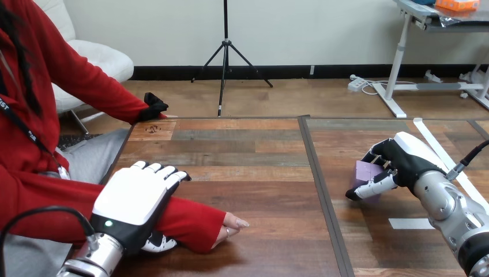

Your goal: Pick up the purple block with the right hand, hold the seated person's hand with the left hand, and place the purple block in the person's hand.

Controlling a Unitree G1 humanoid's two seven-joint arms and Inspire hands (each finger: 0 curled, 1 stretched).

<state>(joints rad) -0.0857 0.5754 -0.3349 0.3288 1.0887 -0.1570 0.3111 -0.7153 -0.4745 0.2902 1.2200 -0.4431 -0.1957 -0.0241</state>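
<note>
Right hand (406,158) was closed round the purple block (364,172) low at the right of the surface (259,173), while my left hand (130,199) lay over the person's red sleeve (190,222) just behind the person's hand (230,224), whether gripping I could not tell, so I judged carrying and placing were left.

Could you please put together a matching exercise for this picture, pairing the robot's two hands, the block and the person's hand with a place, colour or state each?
Things:
1. left hand
2. right hand
3. block
4. person's hand

Descriptions:
A. purple
B. rests on the table, at the cuff of the red sleeve
C. lies over the red sleeve
D. curled round the block

Pairs: 1-C, 2-D, 3-A, 4-B.
</note>
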